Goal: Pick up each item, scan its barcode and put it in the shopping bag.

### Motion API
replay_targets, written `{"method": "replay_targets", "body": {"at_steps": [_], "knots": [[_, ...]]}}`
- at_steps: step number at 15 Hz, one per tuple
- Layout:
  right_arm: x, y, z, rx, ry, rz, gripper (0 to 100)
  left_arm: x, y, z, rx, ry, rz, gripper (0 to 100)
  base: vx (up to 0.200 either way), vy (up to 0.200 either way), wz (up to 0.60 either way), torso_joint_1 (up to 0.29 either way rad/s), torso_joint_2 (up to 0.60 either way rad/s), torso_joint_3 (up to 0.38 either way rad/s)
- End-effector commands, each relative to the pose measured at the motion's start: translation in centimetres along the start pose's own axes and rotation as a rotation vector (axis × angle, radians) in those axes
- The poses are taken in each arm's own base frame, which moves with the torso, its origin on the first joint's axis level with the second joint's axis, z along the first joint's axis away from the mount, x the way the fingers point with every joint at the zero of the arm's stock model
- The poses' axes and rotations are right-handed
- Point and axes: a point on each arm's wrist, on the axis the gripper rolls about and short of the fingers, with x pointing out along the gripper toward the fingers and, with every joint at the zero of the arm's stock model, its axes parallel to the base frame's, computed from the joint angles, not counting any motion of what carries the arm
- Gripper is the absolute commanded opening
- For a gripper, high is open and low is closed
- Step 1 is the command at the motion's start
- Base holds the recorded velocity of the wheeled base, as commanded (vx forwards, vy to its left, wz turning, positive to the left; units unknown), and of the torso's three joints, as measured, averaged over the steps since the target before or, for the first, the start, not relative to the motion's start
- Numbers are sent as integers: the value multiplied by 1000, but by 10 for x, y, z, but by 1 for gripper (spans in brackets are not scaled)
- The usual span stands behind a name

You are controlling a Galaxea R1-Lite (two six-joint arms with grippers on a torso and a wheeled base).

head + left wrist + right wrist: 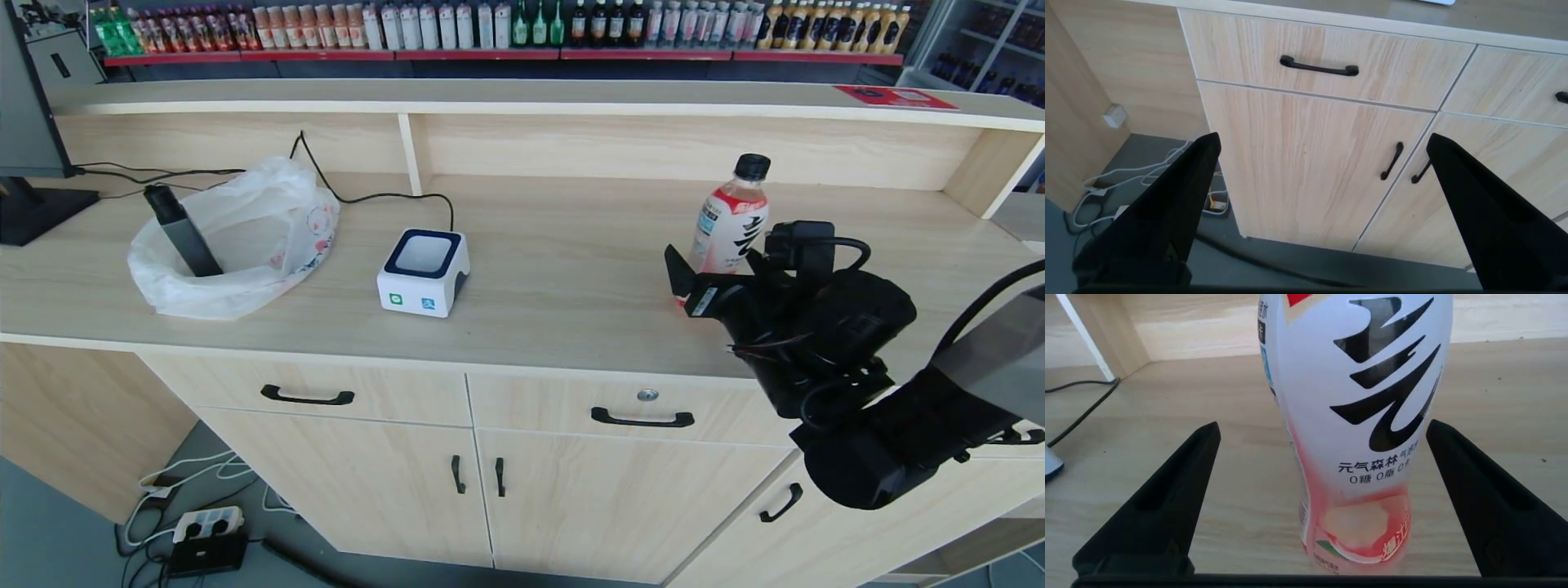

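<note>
Bottle (729,220) is standing upright on the right side of the bench (571,269), cap up, so its long axis is straight vertical. That's the bit your next move hangs on. Your right hand (717,269) is right at it from the near side, fingers spread wide. In the right wrist view the lower body of the bottle sits between the two fingers with a gap on each side, so nothing is pinched yet. I'd say a straight squeeze around the lower half is all it needs, though a tall thin bottle like that could tip if one finger lands first.

Your left hand (1323,147) is spread open too, but it's down low facing the cabinet doors under the bench, well apart from the bottle. So the right arm is clearly the nearer one.

After the grab everything goes left. The scanner (423,272) sits around mid-bench, and the shopping bag (245,237) is further left with a dark item (181,233) already poking out of it.
</note>
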Motion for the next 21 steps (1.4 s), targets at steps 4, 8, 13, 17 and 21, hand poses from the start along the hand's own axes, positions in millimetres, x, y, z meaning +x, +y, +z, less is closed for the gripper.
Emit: {"method": "replay_targets", "body": {"at_steps": [4, 8, 13, 17, 21], "knots": [[5, -3, -16, -14, 28, 15, 100, 0, 0, 0, 0, -1, 0, 100, 0, 0, 0, 0, 0, 0], [17, -21, -17, -49, 8, 13, 100, 0, 0, 0, -1, -1, 0, 100, 0, 0, 0, 0, 0, 0], [22, -26, -21, -74, 5, 45, 100, 0, 0, 0, -1, -1, 0, 100, 0, 0, 0, 0, 0, 0], [36, -22, -20, -66, -45, 68, 100, 0, 0, 0, -1, -1, 0, 100, 0, 0, 0, 0, 0, 0], [36, -23, -19, -66, -50, 75, 100, 0, 0, 0, -1, -1, 0, 100, 0, 0, 0, 0, 0, 0]]}}
